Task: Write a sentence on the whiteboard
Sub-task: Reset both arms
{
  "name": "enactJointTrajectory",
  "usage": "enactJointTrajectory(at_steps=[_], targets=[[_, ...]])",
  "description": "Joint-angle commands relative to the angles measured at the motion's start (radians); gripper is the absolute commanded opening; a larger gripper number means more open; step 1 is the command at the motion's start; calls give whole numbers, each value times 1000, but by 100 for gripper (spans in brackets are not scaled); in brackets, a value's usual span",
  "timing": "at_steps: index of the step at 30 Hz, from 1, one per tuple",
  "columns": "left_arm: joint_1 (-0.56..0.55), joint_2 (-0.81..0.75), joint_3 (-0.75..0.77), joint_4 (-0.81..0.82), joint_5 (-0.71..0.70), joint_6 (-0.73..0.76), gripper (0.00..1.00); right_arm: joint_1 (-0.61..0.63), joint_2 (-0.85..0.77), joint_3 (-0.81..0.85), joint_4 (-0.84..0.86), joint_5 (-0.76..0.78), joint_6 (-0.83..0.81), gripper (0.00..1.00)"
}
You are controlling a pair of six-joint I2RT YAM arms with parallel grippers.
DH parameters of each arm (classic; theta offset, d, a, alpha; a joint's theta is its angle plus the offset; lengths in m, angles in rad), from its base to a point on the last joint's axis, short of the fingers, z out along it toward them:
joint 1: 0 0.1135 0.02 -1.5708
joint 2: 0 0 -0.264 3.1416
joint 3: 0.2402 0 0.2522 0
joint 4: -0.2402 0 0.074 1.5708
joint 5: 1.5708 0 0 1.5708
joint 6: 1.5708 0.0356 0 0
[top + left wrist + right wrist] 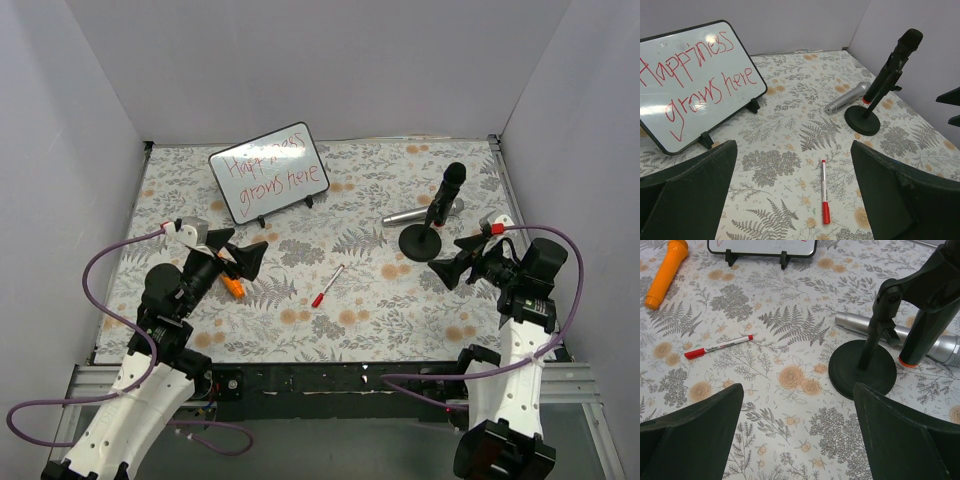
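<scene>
The whiteboard [268, 171] stands tilted on black feet at the back left, and also shows in the left wrist view [690, 80]. The sentence [695, 70] "Happiness grows here" is on it in red, in two lines. A red-capped marker [327, 286] lies on the floral cloth in the middle; it also shows in the left wrist view [824, 197] and the right wrist view [718, 346]. My left gripper [247, 257] is open and empty, left of the marker. My right gripper [452, 268] is open and empty, right of it.
A black microphone on a round stand [430, 232] stands at the right, with a silver microphone [415, 214] lying behind it. An orange toy microphone [232, 286] lies by my left gripper. Grey walls enclose the table on three sides.
</scene>
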Motion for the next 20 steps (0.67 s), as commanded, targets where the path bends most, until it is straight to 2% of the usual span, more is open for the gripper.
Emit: enactJointTrajectory(at_steps=[1,3,9,20], targets=[[-1,-1,4,-7,-23,15,98,-5,-54,-41,117,72,64,98],[-1,-2,4,-7,-28,13,98,-5,-74,-44,157,135,154,98],[-1,9,7,-15,-36,15,98,-5,-107,-52,203,312,284,98],[-1,13,12,-24,-48,12,98,-5,-130,-36,197,404,322,98]])
